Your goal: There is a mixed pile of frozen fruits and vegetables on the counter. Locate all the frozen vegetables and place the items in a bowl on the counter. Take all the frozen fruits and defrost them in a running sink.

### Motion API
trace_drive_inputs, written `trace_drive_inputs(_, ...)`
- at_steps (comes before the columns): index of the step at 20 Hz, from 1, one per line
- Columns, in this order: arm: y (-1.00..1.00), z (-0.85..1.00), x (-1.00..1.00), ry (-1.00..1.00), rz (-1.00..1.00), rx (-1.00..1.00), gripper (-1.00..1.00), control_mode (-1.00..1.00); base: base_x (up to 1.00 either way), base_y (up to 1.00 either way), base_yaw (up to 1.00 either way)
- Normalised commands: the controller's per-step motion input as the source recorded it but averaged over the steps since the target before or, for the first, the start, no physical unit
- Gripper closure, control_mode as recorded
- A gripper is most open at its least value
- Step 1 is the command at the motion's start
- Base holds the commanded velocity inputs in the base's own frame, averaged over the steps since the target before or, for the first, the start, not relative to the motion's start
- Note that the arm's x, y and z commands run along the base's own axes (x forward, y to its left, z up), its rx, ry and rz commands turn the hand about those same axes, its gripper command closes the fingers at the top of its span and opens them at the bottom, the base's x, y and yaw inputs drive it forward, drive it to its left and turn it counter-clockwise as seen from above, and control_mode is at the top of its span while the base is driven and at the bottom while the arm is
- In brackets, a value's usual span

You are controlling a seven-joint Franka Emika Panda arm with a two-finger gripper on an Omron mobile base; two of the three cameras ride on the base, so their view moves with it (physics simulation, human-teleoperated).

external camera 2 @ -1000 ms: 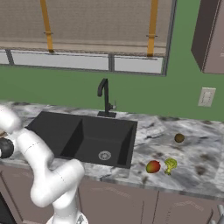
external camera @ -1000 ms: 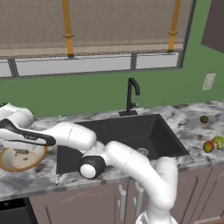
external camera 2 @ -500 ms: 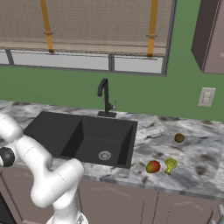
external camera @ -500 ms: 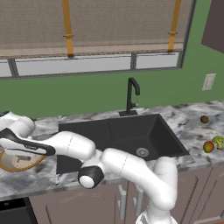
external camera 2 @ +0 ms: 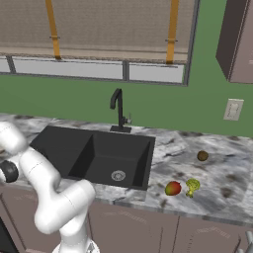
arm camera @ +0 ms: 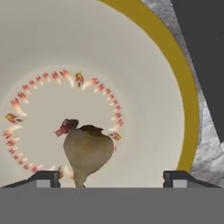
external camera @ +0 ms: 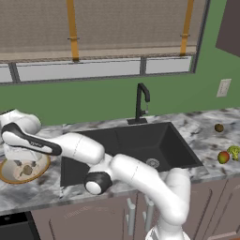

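Taking the sink (external camera: 136, 145) as the landmark and reading from its left side across to its right, the bowl (external camera: 9, 176) sits on the table (external camera: 42, 197) well to the left of the basin, and the gripper (arm camera: 111, 177) hangs directly over it with its jaws released and spread wide, grasping nothing. In the hand view the brownish-grey lump (arm camera: 87, 151) rests on the bowl's cream floor between the two fingertips (arm camera: 43, 178) and just below them, so one vegetable already lies where it belongs. Across the basin, on the table to the right of the sink, the remaining items lie together: the red-orange fruit (external camera 2: 172, 188) nearest the basin's right rim, the broccoli (external camera 2: 192, 186) touching or just beside it on the far side, and the small brown fruit (external camera 2: 202, 156) a little apart, nearer the wall. The coming move, I judge, turns on this: everything left lies on the opposite side of the sink from the jaws, so the arm has the whole basin to cross, with the broccoli the one piece due back to the bowl.
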Motion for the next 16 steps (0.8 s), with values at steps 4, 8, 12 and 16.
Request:
trace_drive_inputs(4,0.00,0.19,-0.01,0.03,-0.01,0.00,-1.00,-1.00,0.00,0.00,0.00)
trace_drive_inputs(8,-0.33,0.65,-0.40,0.31,-0.12,0.00,-1.00,-1.00,0.00,0.00,0.00)
trace_drive_inputs(12,-0.85,0.11,-0.93,0.12,-0.39,0.00,-1.00,-1.00,0.00,0.00,0.00)
trace_drive_inputs(16,-0.99,0.47,-0.52,0.20,-0.35,-0.01,-1.00,-1.00,0.00,0.00,0.00)
